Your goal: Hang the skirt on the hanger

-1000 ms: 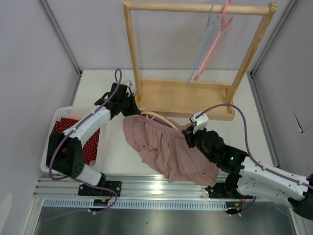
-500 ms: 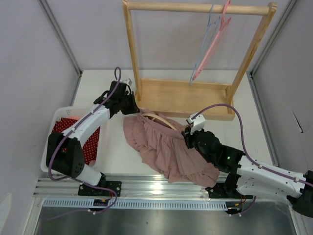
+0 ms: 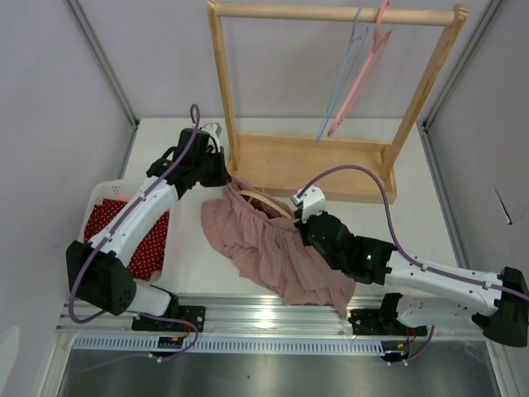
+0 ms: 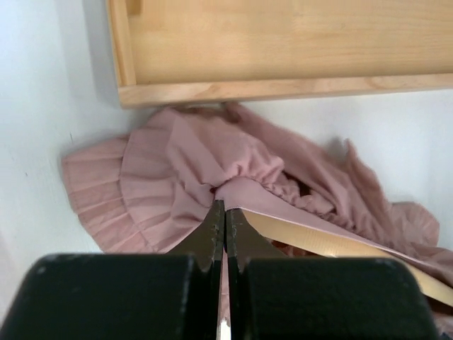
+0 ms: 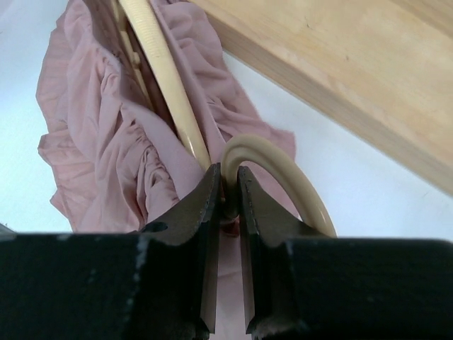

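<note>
Though crumpled, one skirt (image 3: pixel 264 248), three hangers (image 3: pixel 266 201) (image 3: pixel 339 78) (image 3: pixel 361 70)

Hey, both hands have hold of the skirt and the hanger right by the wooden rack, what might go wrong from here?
1. The left hand pinches only a thin fold of the skirt at its waistband, so the fabric may slip out when pulled.
2. The right hand grips the cream hanger just by its hook, so it could swivel.
3. The skirt lies against the rack base and might snag there.

skirt (image 3: pixel 269 252): centre, on table (image 3: pixel 188 256), below rack (image 3: pixel 314 165) | hanger (image 3: pixel 266 201): in skirt's top | basket (image 3: pixel 103 192): left | other hangers (image 3: pixel 364 76): rack rail, upper right
</note>
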